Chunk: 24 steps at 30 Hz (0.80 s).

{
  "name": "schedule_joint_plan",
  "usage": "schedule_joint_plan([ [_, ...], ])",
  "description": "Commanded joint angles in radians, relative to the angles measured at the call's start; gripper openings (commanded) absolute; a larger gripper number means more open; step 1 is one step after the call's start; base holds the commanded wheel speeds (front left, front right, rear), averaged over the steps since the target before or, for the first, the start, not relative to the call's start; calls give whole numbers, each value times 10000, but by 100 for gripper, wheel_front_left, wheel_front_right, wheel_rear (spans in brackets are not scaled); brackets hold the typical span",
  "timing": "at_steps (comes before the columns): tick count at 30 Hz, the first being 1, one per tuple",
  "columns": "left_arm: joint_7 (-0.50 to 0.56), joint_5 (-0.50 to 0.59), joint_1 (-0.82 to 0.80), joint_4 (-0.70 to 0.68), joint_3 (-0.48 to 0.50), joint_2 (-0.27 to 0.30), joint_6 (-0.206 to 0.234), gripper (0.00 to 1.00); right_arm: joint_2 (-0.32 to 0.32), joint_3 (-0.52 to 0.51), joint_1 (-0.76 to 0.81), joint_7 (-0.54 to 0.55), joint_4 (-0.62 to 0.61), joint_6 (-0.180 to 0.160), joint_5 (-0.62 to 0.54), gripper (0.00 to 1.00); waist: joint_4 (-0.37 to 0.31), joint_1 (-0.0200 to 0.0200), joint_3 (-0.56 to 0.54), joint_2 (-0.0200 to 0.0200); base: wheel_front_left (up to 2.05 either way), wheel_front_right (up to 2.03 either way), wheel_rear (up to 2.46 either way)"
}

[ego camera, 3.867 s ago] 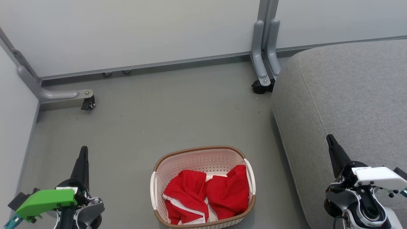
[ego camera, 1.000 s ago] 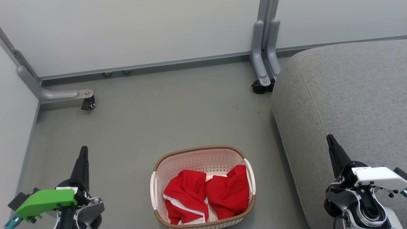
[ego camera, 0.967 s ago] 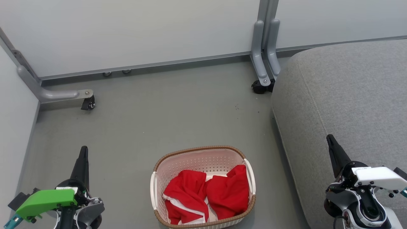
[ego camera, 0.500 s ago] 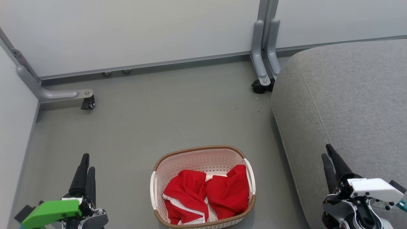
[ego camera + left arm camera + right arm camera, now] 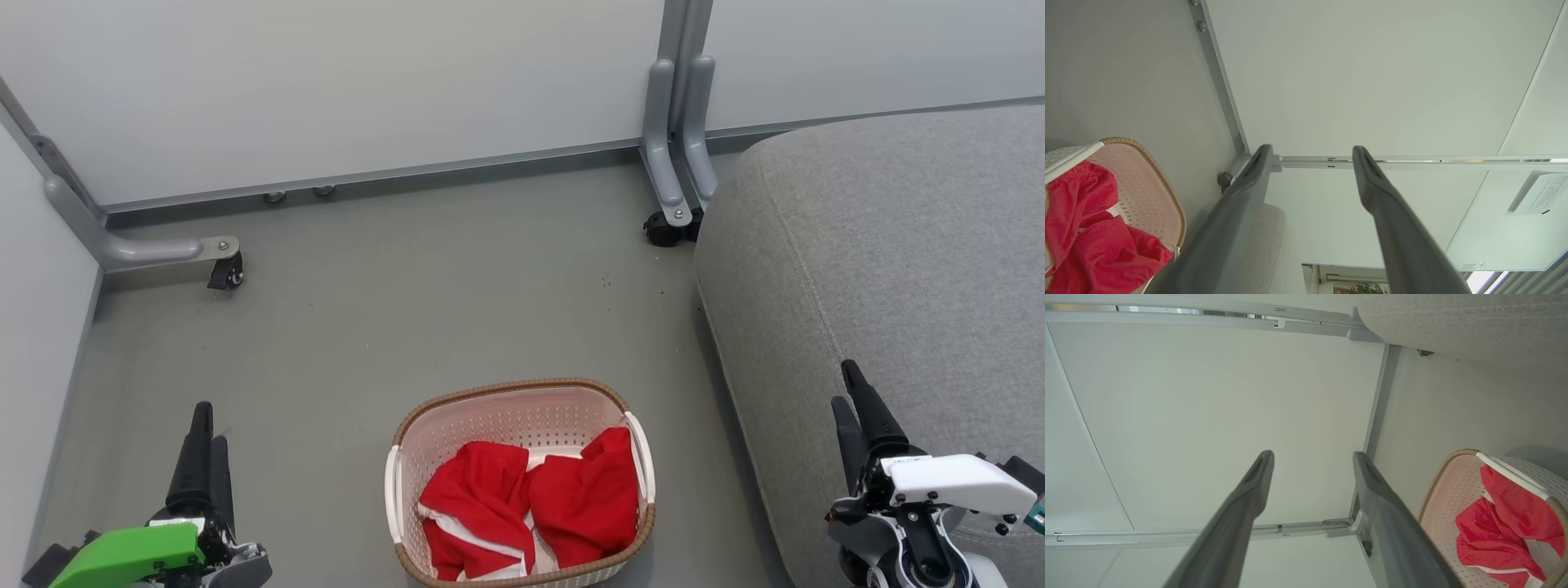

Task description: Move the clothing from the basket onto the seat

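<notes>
Left gripper [image 5: 208,425]: at lower left in the head view, above bare floor [image 5: 408,286] and well apart from the basket. Fingers spread, nothing between them.
Basket [image 5: 506,385]: stands on the floor at bottom centre, between the two grippers and near the seat's side.
Clothing [image 5: 531,506]: two red garments with white trim, crumpled side by side in the basket's near half. None lies on the seat yet.
Seat [image 5: 898,245]: grey cushion at right; its visible top is bare.
Right gripper [image 5: 843,384]: at lower right, seen against the seat's side. Fingers spread, empty.
Step in hand: judged to be the approach to a first pick; no cloth is touched.
Recommended practice: descend from above onto the highest fold of the nearer garment. Keep the fingers wide until they straddle a ridge of cloth, and stay off the perforated wall and rim. Pinch one garment alone, then lift until the trailing hem clears the rim before swinging to the seat.
Risk: the garments meet at the middle. A pinch there may drag both or tip the basket.
Head view: gives the full layout and both garments whole, but each gripper's fingers nearly line up, so the gap reads poorly.
Left wrist view: gap plain [image 5: 1312,151]; basket corner [image 5: 1147,183] and seat edge [image 5: 1265,245] sit off to one side.
Right wrist view: gap equally plain [image 5: 1313,455]; a white trim band shows on the cloth [image 5: 1502,531].
</notes>
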Motion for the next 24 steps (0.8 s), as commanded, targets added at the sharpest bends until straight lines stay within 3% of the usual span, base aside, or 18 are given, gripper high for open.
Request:
schedule_joint_plan([
  [1, -124, 178, -54, -188, 68, 48, -8, 100, -66, -40, -103, -127, -177, 3, -385, 100, -2, 0, -6, 0, 0, 0, 0],
  [15, -687, 1553, -20, -296, 761, 61, -12, 100, -86, 124, -290, -692, -1003, 4, -3911, 100, -5, 0, 0, 0, 0, 0, 0],
  [24, -1039, 3391, 9, -1062, 1109, 71, -15, 100, -457, 822, -390, -1047, -1710, 4, -6961, 100, 35, 0, 6, 0, 0, 0, 0],
])
